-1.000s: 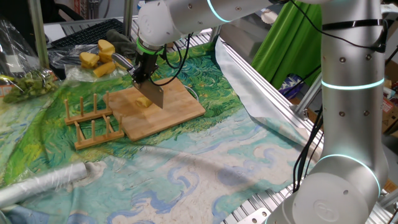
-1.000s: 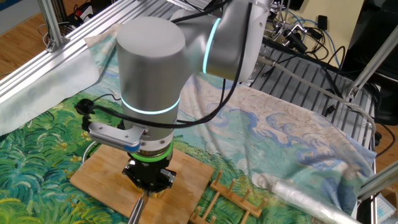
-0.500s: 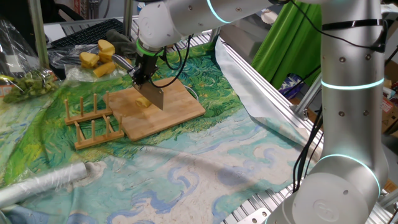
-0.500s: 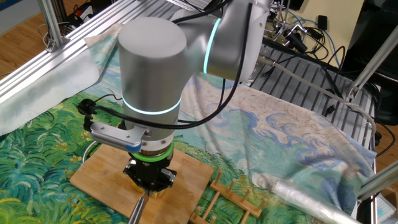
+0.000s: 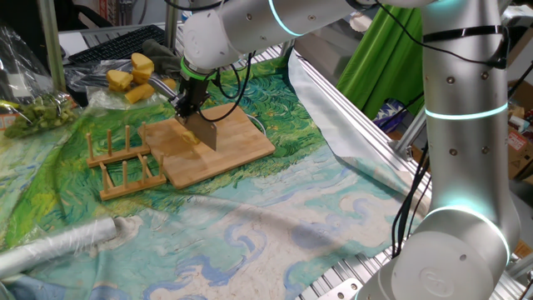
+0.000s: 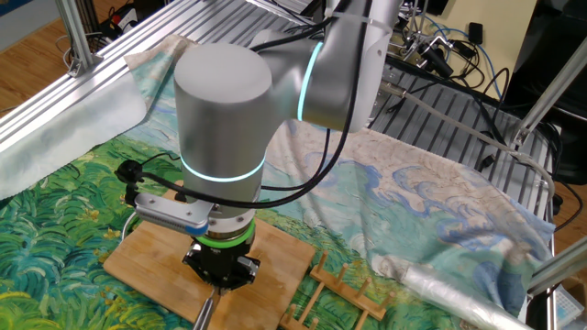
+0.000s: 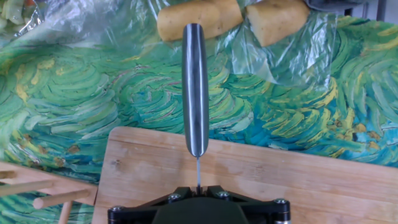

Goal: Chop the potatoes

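— What has changed?
— The gripper (image 5: 191, 102) has moved down; its cleaver (image 5: 202, 132) now hides most of the potatoes (image 5: 192, 137) on the wooden board (image 5: 237, 140).
— Its grasp?
— Clamped on the cleaver's blade, by the handle (image 7: 195, 87); the fingertips are cut off in the hand view.

Colours on the surface
A cloth (image 5: 275, 200) swirled green, blue and yellow; the board (image 5: 229, 146) was pale tan wood; chunks (image 5: 132, 75) were deep yellow.

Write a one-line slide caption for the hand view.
Hand view: the knife held in the gripper points out over the wooden board, toward two yellow potato chunks on clear plastic.
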Controlling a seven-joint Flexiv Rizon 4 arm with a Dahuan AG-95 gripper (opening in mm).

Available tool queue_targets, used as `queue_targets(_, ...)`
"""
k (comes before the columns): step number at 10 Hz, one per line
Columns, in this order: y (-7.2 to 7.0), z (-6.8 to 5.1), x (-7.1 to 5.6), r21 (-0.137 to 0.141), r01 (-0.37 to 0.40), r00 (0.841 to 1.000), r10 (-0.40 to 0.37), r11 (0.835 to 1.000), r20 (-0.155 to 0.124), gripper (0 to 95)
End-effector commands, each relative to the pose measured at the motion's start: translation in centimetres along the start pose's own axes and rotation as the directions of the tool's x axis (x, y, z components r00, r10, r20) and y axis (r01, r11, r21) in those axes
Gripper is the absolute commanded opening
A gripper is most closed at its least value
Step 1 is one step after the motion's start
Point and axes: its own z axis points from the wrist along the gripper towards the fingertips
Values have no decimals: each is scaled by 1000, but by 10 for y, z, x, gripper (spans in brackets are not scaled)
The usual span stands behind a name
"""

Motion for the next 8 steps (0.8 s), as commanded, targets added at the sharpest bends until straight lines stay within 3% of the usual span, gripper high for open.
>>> queue_targets(1,1,15,2,4,0,1000,0,1000,11,0)
queue_targets(2,2,23,1,9,0,1000,-1,1000,19,0)
queue_targets(4,2,26,1,10,0,1000,-1,1000,21,0)
queue_targets(5,2,23,1,13,1,1000,-1,1000,23,0)
queue_targets(8,1,-2,1,6,1,1000,-1,1000,3,0)
